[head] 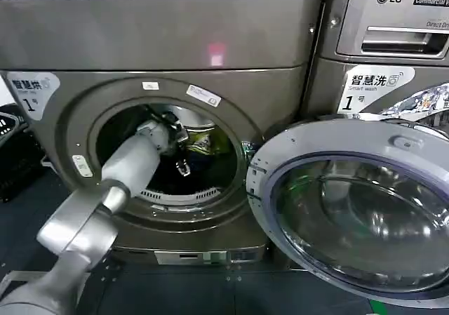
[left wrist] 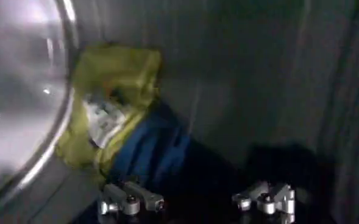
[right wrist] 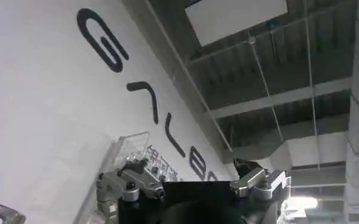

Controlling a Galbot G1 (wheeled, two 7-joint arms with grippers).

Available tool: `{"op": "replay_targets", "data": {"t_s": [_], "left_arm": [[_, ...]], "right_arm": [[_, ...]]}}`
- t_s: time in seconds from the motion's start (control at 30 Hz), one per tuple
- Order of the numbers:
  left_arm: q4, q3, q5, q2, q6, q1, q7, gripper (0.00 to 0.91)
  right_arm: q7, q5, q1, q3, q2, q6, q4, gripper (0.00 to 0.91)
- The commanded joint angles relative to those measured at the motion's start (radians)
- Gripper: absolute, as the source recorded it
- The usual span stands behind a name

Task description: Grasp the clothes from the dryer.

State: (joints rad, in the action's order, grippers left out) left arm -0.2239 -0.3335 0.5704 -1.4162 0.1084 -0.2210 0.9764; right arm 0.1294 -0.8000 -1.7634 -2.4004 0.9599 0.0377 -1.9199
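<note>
The dryer [head: 161,41] is the grey-brown machine on the left, its round porthole uncovered. My left arm reaches through the porthole, and my left gripper [head: 181,159] is inside the drum. Seen from the left wrist, the left gripper [left wrist: 200,204] is open, its fingers [left wrist: 144,199] wide apart just short of the clothes. These are a yellow-green printed garment [left wrist: 115,79] against the drum wall and dark navy fabric [left wrist: 152,146] heaped below it. The head view shows the yellow-green piece [head: 203,145] deep in the drum. My right gripper [right wrist: 197,182] is parked, open, pointing at a wall and ceiling.
The dryer's round door [head: 358,210] hangs wide open to the right of the porthole, in front of the LG machine [head: 393,41]. A black basket [head: 14,153] stands on the floor at the far left.
</note>
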Motion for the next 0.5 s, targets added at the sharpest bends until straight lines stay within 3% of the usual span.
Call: {"op": "replay_targets", "data": {"t_s": [0.03,0.5], "left_arm": [[0.03,-0.035,0.037,-0.002,-0.076,0.005,-0.005,0.907],[0.052,-0.059,0.042,-0.019,-0.051,0.054,-0.008,0.907]], "right_arm": [[0.0,0.002,0.004,0.005,0.0,-0.002,-0.003,0.907],[0.005,0.02,0.01,0.009,-0.011,-0.013,0.011,0.907]]}}
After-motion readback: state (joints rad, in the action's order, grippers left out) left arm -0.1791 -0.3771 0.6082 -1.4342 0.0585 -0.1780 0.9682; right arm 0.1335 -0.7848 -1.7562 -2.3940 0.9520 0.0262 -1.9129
